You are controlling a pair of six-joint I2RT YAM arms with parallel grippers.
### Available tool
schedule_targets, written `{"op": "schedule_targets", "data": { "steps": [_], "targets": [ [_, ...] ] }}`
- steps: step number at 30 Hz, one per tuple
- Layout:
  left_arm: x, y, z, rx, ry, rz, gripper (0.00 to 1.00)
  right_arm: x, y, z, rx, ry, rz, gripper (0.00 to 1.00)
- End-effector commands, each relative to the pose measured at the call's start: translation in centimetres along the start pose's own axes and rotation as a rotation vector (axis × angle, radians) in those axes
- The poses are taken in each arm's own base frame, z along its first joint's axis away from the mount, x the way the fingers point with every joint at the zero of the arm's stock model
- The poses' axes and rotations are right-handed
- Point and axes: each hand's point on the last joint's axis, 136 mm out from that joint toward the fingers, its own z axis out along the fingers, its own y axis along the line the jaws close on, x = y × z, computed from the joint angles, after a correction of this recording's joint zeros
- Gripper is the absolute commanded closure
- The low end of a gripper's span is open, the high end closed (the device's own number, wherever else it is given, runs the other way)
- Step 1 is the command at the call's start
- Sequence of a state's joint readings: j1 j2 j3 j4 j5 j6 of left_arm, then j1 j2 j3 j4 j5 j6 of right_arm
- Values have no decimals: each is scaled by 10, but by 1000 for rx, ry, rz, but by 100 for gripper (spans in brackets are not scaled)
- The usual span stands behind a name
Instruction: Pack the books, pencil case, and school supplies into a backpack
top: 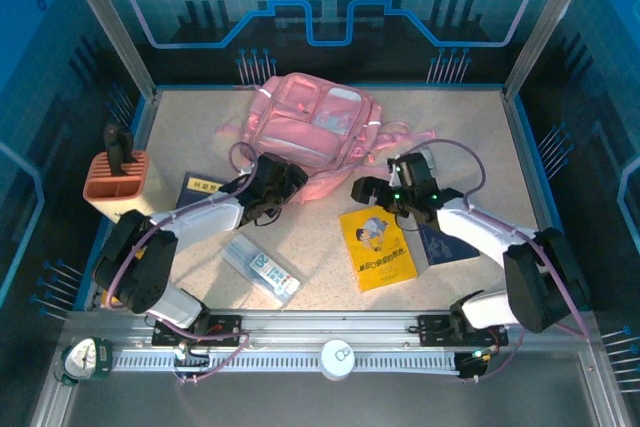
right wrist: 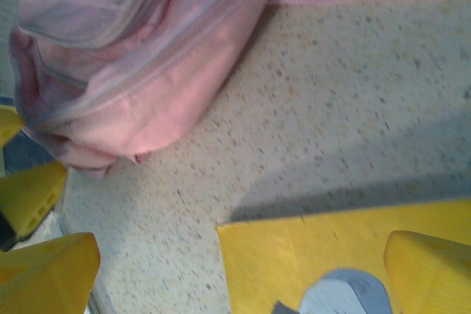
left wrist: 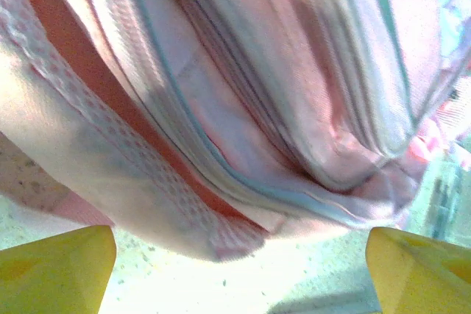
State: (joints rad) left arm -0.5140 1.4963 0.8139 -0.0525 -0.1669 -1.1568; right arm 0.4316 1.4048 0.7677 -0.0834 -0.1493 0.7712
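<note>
The pink backpack [top: 315,132] lies flat at the back middle of the table. My left gripper [top: 287,179] sits at its near left edge, open, with the bag's zipped side [left wrist: 243,108] just ahead of the empty yellow fingertips [left wrist: 55,270]. My right gripper [top: 372,190] hovers open over the top corner of the yellow book [top: 377,247], whose cover [right wrist: 331,255] lies below its fingertips [right wrist: 430,270]. One navy book [top: 200,190] with a yellow label lies left of the bag, and another [top: 447,244] lies under the right arm. The pale pencil case [top: 260,269] lies at the near left.
An orange slotted holder [top: 117,184] with a dark tool in it stands at the left edge. The bag's pink straps [top: 405,142] trail to the right behind my right gripper. Bare table shows between the two grippers and along the front edge.
</note>
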Motion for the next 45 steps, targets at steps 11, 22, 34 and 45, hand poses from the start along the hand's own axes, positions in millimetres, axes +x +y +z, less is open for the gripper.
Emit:
{"op": "schedule_targets", "data": {
  "steps": [11,22,34,45],
  "targets": [
    [29,-15,-18,48,47,67,4,-78,-10,50,38,-57,151,11],
    [39,-22,-5,27,95,110,5,-135,-37,99,55,-78,159,34],
    [41,-29,10,-5,100,181,5,-162,-42,122,-12,-78,157,82],
    [-9,-41,32,-53,-38,282,9,-166,3,39,-121,-159,29,100]
  ]
}}
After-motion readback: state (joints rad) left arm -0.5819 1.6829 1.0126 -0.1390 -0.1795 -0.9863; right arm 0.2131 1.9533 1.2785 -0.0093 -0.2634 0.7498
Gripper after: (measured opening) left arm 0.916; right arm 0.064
